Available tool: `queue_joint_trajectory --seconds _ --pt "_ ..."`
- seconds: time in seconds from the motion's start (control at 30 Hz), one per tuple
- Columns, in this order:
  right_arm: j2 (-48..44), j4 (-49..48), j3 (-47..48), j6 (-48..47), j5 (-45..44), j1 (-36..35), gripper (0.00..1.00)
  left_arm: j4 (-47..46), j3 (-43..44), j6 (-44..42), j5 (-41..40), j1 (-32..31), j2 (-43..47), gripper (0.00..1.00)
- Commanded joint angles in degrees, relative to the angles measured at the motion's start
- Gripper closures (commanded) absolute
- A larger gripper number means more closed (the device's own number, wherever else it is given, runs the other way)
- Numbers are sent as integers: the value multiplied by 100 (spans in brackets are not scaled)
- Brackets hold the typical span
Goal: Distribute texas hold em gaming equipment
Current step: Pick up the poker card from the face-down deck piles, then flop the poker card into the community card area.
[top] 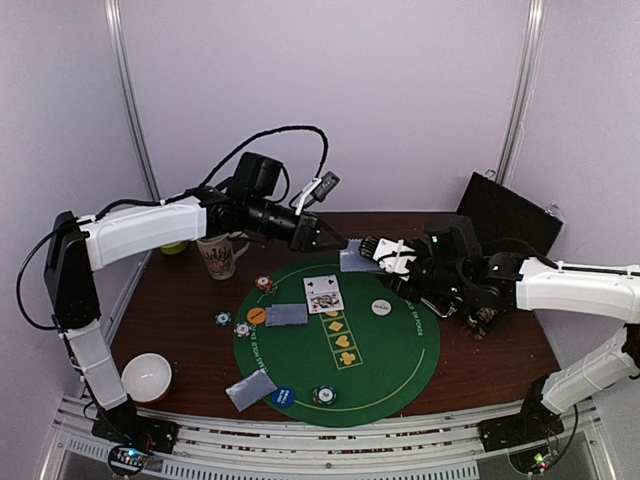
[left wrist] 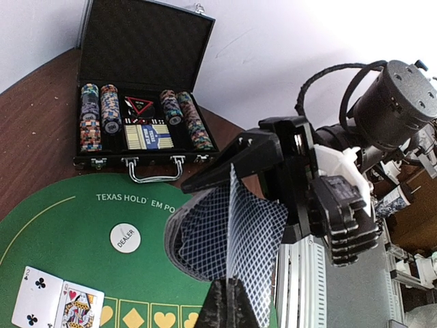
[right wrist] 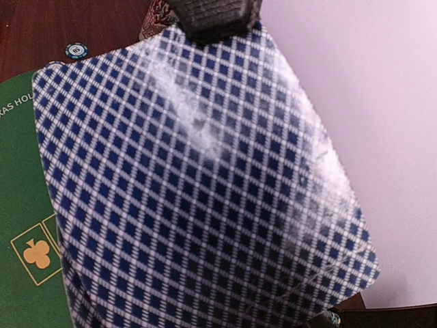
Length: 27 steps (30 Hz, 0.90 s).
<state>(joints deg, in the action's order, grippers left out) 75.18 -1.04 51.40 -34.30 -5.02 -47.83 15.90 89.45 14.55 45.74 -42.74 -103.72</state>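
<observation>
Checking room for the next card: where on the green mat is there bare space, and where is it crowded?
Bare: the right half of the green poker mat, between the dealer button, the suit-symbol column and the right rim. Crowded: the left rim, where poker chips, the orange disc and a face-down card sit close together.

L hand (top: 337, 243), R hand (top: 369, 249) meet tip-to-tip, clamped.
</observation>
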Motion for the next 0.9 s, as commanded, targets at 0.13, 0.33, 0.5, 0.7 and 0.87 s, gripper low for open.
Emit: queue_joint_trajectory --seconds 0.13,0.33,0.5,0.7,0.87 --pt "-217 -60 51 90 120 41 53 -433 -72 -92 17 44 285 100" --pt "-288 6 39 104 124 84 53 -615 -220 -39 -81 316 565 100" --pt "-316 9 -50 132 133 118 53 -1023 -538 13 126 661 892 100" --pt "-371 -17 -110 166 140 127 53 -1162 -1003 -214 -335 1182 1050 100" --pt "-416 -30 -131 196 150 132 53 -1005 -1396 -981 -1475 1218 933 100"
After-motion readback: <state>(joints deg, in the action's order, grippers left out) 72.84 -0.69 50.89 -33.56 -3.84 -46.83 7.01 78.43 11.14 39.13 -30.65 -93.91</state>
